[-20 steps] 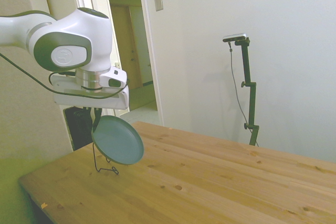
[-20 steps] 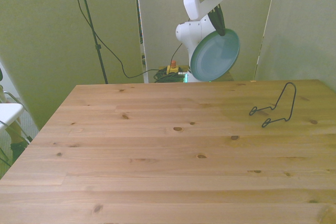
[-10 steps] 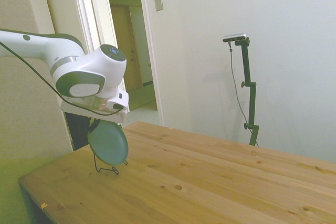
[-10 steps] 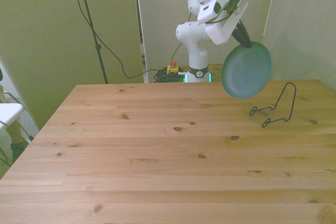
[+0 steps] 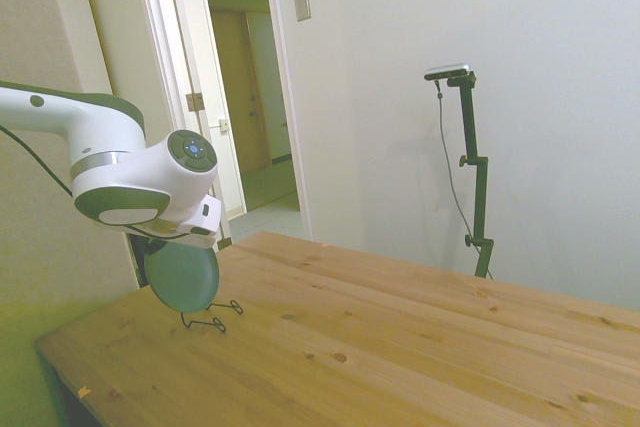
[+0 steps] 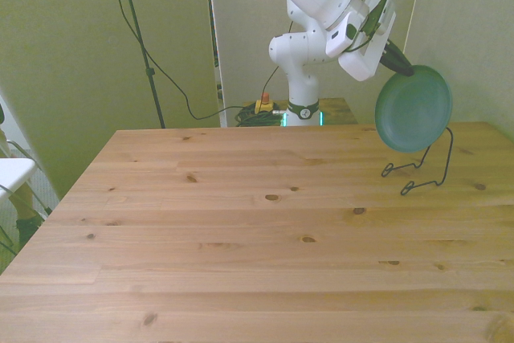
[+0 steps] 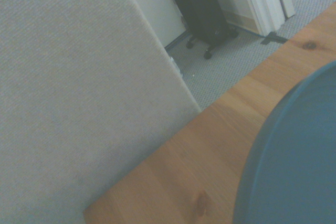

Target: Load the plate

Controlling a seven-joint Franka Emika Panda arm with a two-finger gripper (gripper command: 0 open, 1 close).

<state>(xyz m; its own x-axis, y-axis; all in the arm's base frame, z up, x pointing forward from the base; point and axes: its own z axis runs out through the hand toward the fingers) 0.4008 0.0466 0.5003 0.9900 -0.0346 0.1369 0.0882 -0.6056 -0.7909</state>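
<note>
I've got the plate (image 6: pixel 414 109) hanging on edge from the gripper (image 6: pixel 399 65), fingers pinched shut on the top of its rim. It's up in the air over the table's (image 6: pixel 241 230) far corner on the front view's right, right in front of the wire stand (image 6: pixel 426 168). From the side view the plate (image 5: pixel 180 274) looks low, close above the stand's (image 5: pixel 212 319) feet, but I can't tell if the bottom edge is touching the wire yet.

Handling-wise, my guess is it's stiff and fairly light, since it holds its shape with no sag from a single rim pinch. The finish looks matte, so probably not too slick, but a round plate held at one point on the rim wants to swing or pivot around the fingers if I move fast. If it's ceramic, a knock on the wire or a drop onto the wood could chip it, so I'm treating it as fragile.

The rim at the top is the right place to hold it: that keeps the lower edge free to drop into the stand's cradle and the back free to lean on the upright loop. The wrist view only shows a blurry slice of plate (image 7: pixel 294 161) and table edge, no help for alignment.
</note>
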